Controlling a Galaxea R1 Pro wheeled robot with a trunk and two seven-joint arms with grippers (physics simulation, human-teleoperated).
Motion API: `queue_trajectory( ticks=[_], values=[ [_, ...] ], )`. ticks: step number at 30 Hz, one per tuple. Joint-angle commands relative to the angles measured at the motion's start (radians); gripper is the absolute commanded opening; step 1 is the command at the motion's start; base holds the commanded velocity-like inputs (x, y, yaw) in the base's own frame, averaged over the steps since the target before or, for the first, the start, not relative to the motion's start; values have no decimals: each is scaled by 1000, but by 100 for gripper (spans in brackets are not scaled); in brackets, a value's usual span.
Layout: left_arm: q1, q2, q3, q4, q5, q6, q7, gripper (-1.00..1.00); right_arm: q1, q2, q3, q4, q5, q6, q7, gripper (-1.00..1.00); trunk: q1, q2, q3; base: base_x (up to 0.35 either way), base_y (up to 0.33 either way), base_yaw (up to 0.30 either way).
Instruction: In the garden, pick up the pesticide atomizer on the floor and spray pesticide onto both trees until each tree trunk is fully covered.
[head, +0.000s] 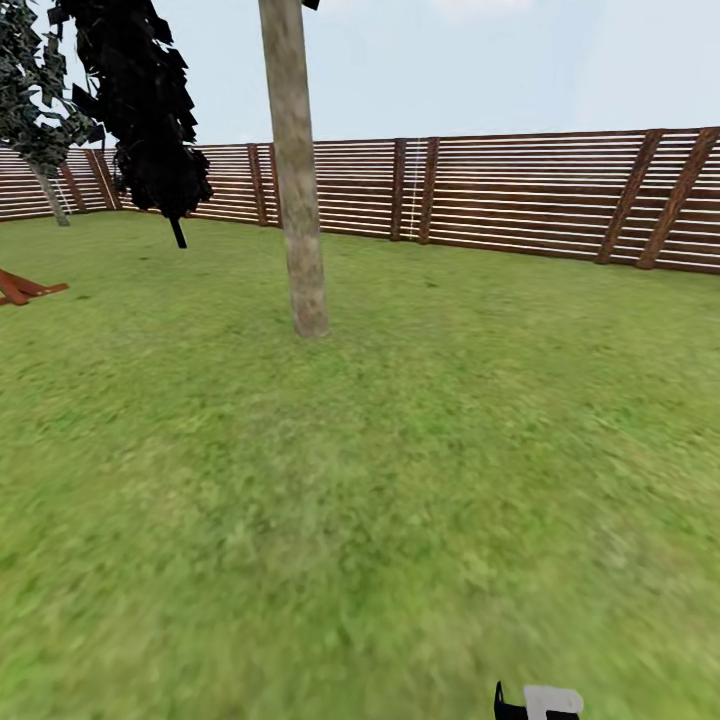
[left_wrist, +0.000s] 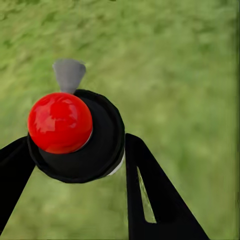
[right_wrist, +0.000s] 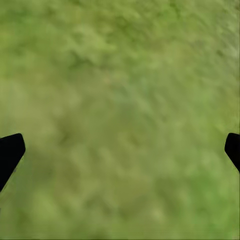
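Red-capped pesticide atomizer (left_wrist: 75, 137), small, rigid and probably light, sits at frame centre-left clamped around its dark body by the left gripper (left_wrist: 80, 165); right gripper (right_wrist: 120, 150) spread apart over grass (right_wrist: 120, 75).

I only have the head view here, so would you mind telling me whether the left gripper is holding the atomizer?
Observer: Yes. In the left wrist view the left gripper has its fingers against both sides of the pesticide atomizer, seen from its red top.
Operator: Thank you. And what about the right gripper?
Observer: The right gripper is open, fingertips far apart, with nothing between them.
Operator: What lies beneath it?
Observer: Just blurry green grass.
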Motion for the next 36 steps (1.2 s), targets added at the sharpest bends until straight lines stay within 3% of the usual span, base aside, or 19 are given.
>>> queue_trajectory(
  ticks=[1, 36],
  values=[
    [0, 0, 0, 0, 0, 0, 0, -100, 0, 0, 0, 0, 0, 0, 0, 100, 0, 0, 0, 337, 0, 0],
    [0, 2, 1, -3, 0, 0, 0, -100, 0, 0, 0, 0, 0, -1, 1, 100, 0, 0, 0, 337, 0, 0]
  ],
)
